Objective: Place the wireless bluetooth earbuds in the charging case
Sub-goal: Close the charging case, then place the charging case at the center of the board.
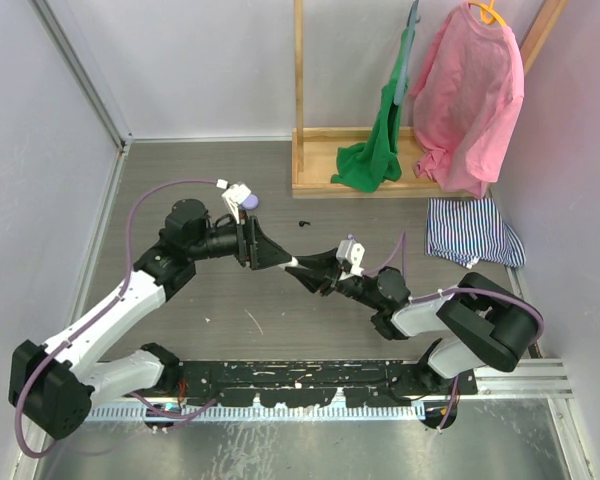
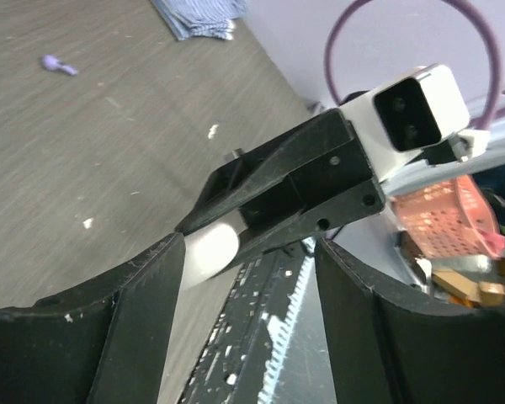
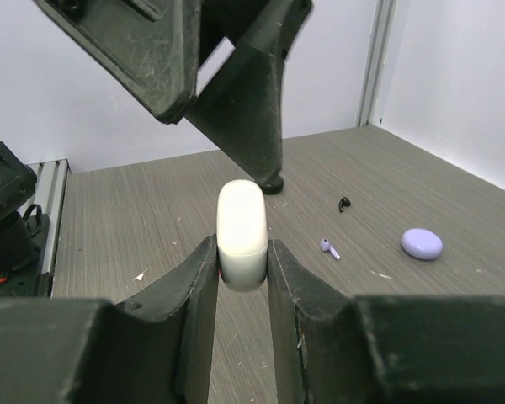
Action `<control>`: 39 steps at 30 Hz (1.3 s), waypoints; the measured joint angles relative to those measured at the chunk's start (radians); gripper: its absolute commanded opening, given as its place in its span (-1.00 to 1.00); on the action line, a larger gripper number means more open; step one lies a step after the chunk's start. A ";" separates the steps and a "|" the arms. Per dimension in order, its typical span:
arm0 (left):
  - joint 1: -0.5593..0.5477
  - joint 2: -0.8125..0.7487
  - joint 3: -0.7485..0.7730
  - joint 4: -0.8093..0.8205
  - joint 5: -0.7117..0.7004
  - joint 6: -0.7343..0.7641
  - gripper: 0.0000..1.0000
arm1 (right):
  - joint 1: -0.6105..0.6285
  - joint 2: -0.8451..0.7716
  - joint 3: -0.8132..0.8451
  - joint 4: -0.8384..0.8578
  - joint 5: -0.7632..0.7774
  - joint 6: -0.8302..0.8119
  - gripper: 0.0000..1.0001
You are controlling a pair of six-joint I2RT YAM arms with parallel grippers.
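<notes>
My right gripper (image 3: 242, 278) is shut on a white charging case (image 3: 241, 229), lid closed, held upright above the table. The case also shows in the left wrist view (image 2: 209, 251) and the top view (image 1: 292, 263). My left gripper (image 2: 248, 286) is open and empty, its fingers (image 3: 248, 109) just above and beyond the white case, tip to tip with the right gripper (image 1: 300, 270). A lilac earbud (image 3: 329, 247) and a black earbud (image 3: 344, 203) lie on the table beyond. A lilac case (image 3: 422, 243) lies closed to their right.
A wooden rack (image 1: 315, 180) with a green cloth (image 1: 375, 160) and a pink shirt (image 1: 467, 95) stands at the back. A striped cloth (image 1: 470, 232) lies at the right. A toothed metal rail (image 1: 310, 385) runs along the near edge. A pink basket (image 2: 450, 215) sits beyond it.
</notes>
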 measured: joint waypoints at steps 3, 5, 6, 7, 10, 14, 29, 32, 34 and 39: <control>0.000 -0.042 0.020 -0.127 -0.103 0.073 0.40 | -0.001 -0.002 -0.017 -0.002 0.029 0.019 -0.95; 0.000 -0.079 0.031 -0.208 -0.195 0.116 0.47 | -0.002 -0.010 -0.029 -0.012 0.049 0.029 -0.95; 0.000 -0.101 0.034 -0.249 -0.250 0.138 0.53 | -0.002 -0.019 -0.035 -0.023 0.059 0.035 -0.95; 0.000 -0.117 0.038 -0.280 -0.285 0.153 0.56 | -0.003 -0.035 -0.039 -0.044 0.073 0.042 -0.95; 0.000 -0.166 0.054 -0.388 -0.426 0.198 0.64 | -0.006 -0.100 -0.047 -0.126 0.111 0.063 -0.95; 0.000 -0.196 0.107 -0.556 -0.583 0.248 0.81 | -0.009 -0.207 -0.048 -0.280 0.168 0.090 -0.95; 0.000 -0.330 0.144 -0.792 -0.953 0.436 0.96 | -0.199 -0.483 -0.045 -0.954 0.399 0.265 -0.95; 0.000 -0.351 0.103 -0.794 -1.003 0.446 0.96 | -0.264 -0.496 -0.046 -1.012 0.420 0.308 -0.95; 0.000 -0.360 0.082 -0.795 -1.029 0.454 0.96 | -0.316 -0.495 -0.047 -1.037 0.430 0.337 -0.95; 0.000 -0.412 0.053 -0.794 -1.067 0.459 0.96 | -0.466 -0.464 -0.067 -1.049 0.435 0.417 -0.94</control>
